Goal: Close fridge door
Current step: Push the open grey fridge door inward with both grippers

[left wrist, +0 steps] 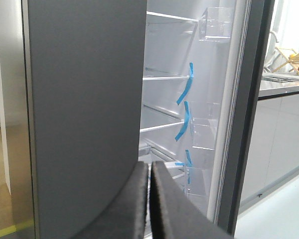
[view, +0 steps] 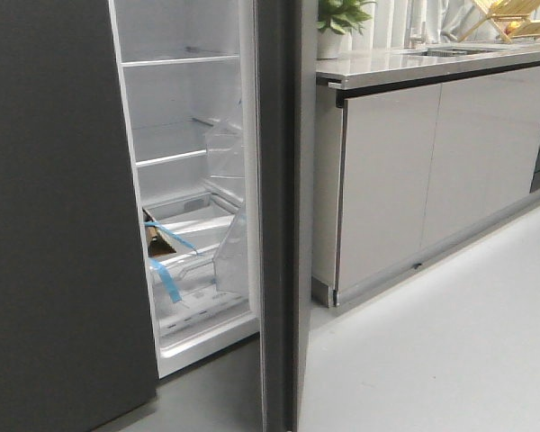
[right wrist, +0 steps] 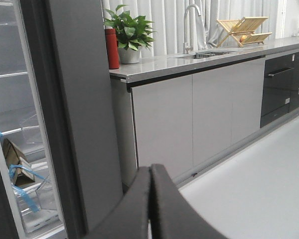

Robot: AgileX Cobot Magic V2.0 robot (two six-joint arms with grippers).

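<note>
Standing wide open, edge-on at centre, fridge door [view: 277, 216] awaits closing; left hand [left wrist: 149, 199] and right hand [right wrist: 150, 204] both pinched closed, empty, neither touching it; next: push its grey outer face leftward.

tall dark grey fridge door [view: 277, 216], swung open edge-on, white lining, clear bins inside

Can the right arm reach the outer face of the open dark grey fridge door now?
Probably yes. The tall dark grey fridge door with white lining stands open, edge-on, beside the right gripper, whose fingers are shut, and nothing lies between them.
</note>
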